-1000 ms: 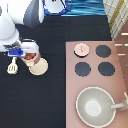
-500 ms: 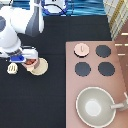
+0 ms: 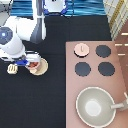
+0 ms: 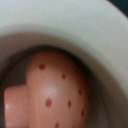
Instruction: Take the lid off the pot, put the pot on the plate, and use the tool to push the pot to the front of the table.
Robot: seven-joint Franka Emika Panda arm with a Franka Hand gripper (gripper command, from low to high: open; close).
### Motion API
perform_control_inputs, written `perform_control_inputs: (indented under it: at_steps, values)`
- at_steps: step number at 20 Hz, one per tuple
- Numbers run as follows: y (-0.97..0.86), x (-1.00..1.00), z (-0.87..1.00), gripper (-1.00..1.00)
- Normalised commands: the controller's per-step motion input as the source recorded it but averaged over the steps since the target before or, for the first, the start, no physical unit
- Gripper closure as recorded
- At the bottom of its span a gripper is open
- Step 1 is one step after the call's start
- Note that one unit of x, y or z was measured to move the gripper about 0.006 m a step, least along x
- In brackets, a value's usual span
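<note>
Already the lid (image 3: 81, 48) lies on the pinkish stove counter (image 3: 120, 70), well apart from the pot (image 3: 33, 64), which the gripper holds just above the plate (image 3: 40, 67) at the exterior view's left. Since a second ago the arm has swung lower, so the gripper (image 3: 24, 63) now hangs close over the plate and the tool (image 3: 13, 69) just beside it. One step looks done; setting the pot down and pushing remain. The wrist view shows a pale rim around a spotted reddish-orange shape. No writing is readable on the worktop (image 3: 55, 100) or elsewhere.
</note>
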Motion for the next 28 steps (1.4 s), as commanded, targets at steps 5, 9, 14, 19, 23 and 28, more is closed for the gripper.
perform_control_inputs:
  at_steps: [5, 9, 14, 19, 23, 28]
  values:
    - [0.18, -0.31, -0.03, 1.0]
    - [0.12, 0.03, 0.0, 1.0]
    - [0.03, 0.01, -0.02, 1.0]
    - [0.02, -0.15, -0.15, 1.0]
    - [0.12, -0.06, 0.03, 1.0]
    - [0.07, -0.11, 0.28, -1.0]
